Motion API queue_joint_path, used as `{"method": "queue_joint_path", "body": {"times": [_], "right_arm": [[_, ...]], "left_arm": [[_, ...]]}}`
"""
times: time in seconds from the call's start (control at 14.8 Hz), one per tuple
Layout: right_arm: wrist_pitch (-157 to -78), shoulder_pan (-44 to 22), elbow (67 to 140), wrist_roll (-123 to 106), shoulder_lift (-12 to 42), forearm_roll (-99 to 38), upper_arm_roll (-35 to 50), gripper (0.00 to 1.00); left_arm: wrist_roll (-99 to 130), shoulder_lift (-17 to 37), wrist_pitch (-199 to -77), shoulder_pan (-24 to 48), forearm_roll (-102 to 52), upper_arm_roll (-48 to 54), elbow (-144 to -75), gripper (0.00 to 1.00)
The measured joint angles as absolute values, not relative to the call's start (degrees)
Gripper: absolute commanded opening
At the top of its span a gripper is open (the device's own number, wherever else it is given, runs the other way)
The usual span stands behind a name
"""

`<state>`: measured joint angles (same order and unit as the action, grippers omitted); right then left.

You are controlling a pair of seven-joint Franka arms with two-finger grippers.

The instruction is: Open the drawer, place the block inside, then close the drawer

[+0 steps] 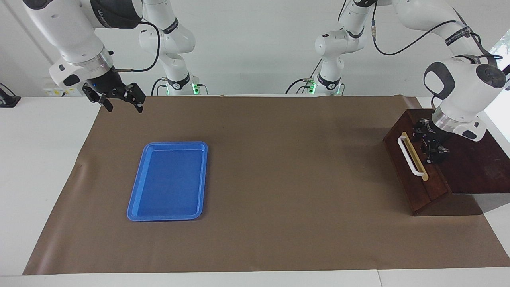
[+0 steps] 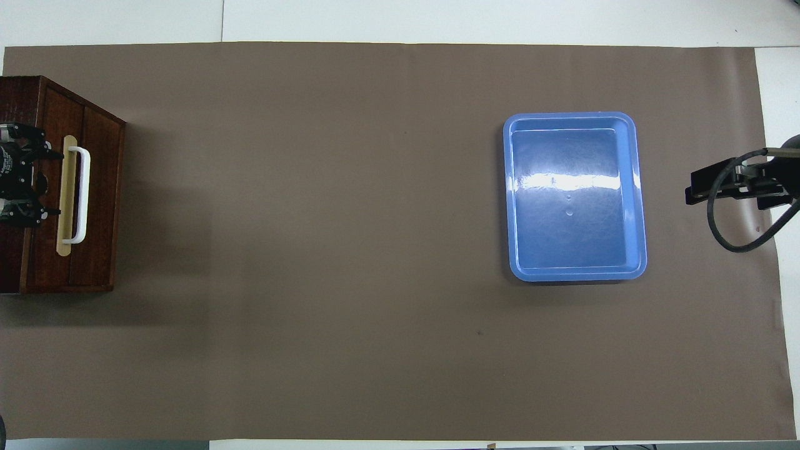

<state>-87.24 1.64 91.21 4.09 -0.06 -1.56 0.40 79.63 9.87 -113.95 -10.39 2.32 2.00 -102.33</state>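
The dark reddish-brown drawer (image 1: 412,175) sits shut in its matching box (image 1: 478,167) at the left arm's end of the table. Its white bar handle (image 1: 408,156) lies on a pale strip. My left gripper (image 1: 428,147) is low over the box top just beside the drawer front, open, with nothing between its fingers; it also shows in the overhead view (image 2: 49,183). My right gripper (image 1: 123,107) is open and empty, raised over the mat's edge at the right arm's end. The yellow block is not in view.
A flat blue tray (image 1: 137,199) lies bare on the brown mat (image 1: 279,179) toward the right arm's end. It also shows in the overhead view (image 2: 637,187). White table surface borders the mat.
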Motion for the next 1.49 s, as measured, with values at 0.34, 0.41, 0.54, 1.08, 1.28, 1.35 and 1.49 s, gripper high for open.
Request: {"method": "queue_joint_path", "body": {"times": [0.34, 0.41, 0.54, 1.08, 1.28, 1.35, 1.49], "right_arm": [[-87.24, 1.15, 91.19, 3.91, 0.21, -1.54, 0.49, 1.0], [-87.24, 1.16, 91.15, 3.37, 0.29, -1.53, 0.49, 1.0], [-87.24, 1.16, 90.82, 2.49, 0.42, -1.52, 0.48, 1.0], [-87.0, 1.16, 90.52, 2.42, 0.55, -0.75, 0.48, 1.0], [-86.78, 1.16, 90.52, 2.39, 0.55, -0.59, 0.48, 1.0], [-86.76, 1.16, 90.52, 2.2, 0.55, -0.56, 0.48, 1.0], [-86.7, 1.16, 90.52, 1.41, 0.55, -0.55, 0.48, 1.0]], "left_arm": [[79.61, 9.88, -113.83, -10.44, 2.43, 2.11, -102.29, 1.0], [79.54, 9.87, -113.44, -10.4, 2.63, 2.16, -102.1, 1.0], [78.4, 9.55, -110.1, -10.17, 3.03, 2.31, -100.11, 1.0], [54.3, -0.65, -93.08, -5.99, 1.29, 3.87, -97.11, 1.0], [45.67, -1.33, -91.22, -2.81, 0.69, 3.71, -97.21, 1.0], [42.72, -1.31, -91.07, -1.91, 0.0, 3.62, -97.39, 1.0], [34.76, -1.19, -91.06, -0.72, -1.65, 3.47, -97.33, 1.0]]}}
